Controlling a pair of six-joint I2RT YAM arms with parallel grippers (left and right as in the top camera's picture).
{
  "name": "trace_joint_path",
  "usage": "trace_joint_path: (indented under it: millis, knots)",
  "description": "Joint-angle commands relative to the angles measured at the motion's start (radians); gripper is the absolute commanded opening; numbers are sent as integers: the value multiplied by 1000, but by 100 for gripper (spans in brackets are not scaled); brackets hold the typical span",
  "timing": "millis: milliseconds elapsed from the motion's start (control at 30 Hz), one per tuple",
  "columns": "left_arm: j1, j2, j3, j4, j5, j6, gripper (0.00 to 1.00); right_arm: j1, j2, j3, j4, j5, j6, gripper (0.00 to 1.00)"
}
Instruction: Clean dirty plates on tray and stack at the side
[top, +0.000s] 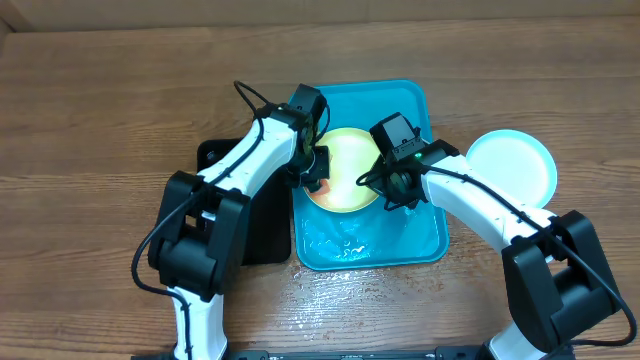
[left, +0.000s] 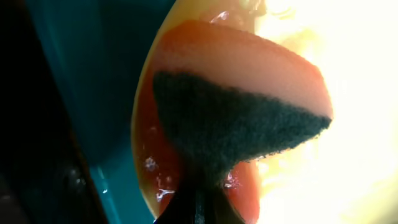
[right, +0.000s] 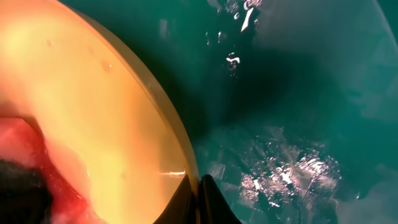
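A pale yellow-green plate lies in the turquoise tray, with a red smear on its near-left part. My left gripper is shut on a sponge with a dark green scouring face, which is pressed onto the smeared plate near its left rim. My right gripper is shut on the plate's right rim, one finger on each side. A light blue plate with a white centre lies on the table to the right of the tray. No third plate is in view.
A black tray lies against the turquoise tray's left side, under my left arm. The turquoise tray floor is wet with droplets and foam. Bare wooden table surrounds the trays.
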Motion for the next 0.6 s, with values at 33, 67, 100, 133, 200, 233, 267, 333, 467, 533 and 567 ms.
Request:
trace_joint_path:
  millis: [33, 67, 100, 133, 200, 233, 267, 333, 467, 533, 567]
  knots:
    - [3, 69, 2, -72, -145, 45, 4, 11, -3, -2, 16, -6, 8, 4]
    - [3, 69, 8, -94, -160, 46, 4, 11, -3, -2, 18, -6, 8, 4]
    - [5, 69, 20, -115, -171, 46, 4, 11, -3, -2, 21, -6, 8, 4]
    - [6, 69, 39, -139, -178, 55, 4, 11, -3, -2, 22, -6, 8, 4]
    - [6, 69, 79, -163, -164, 64, 4, 11, -3, -2, 21, -6, 8, 4]
    - [6, 69, 101, -163, -125, 80, 4, 12, -3, -2, 21, -6, 8, 4]
    - [4, 69, 116, -157, -73, 100, 4, 12, -3, -2, 22, -6, 8, 4]
    - [3, 69, 128, -136, 64, 125, 4, 12, -3, -2, 23, -6, 8, 4]
    - [-1, 86, 122, -134, 246, 151, 4, 12, -3, -2, 22, -7, 8, 4]
    - [-5, 101, 119, -147, 312, 169, 4, 12, -3, -2, 22, -6, 8, 4]
    - [-9, 111, 118, -156, 336, 177, 4, 12, -3, -2, 23, -7, 8, 4]
